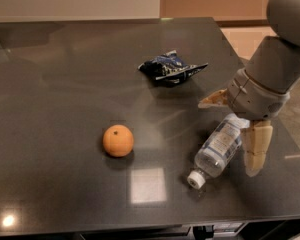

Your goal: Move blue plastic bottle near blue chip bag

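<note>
The blue plastic bottle point(217, 151) lies on its side on the dark table point(65, 84) at the right front, with its white cap pointing to the front left. The blue chip bag point(171, 68) lies crumpled farther back, apart from the bottle. My gripper point(233, 126) is open over the bottle's base end. One tan finger point(213, 100) sticks out on the far side of the base and the other point(255, 149) hangs on the right side. The grey wrist hides little, if any, of the base of the bottle.
An orange point(118, 140) sits on the table left of the bottle. The table's right edge point(290, 134) runs close to the gripper, and its front edge lies just below the bottle's cap.
</note>
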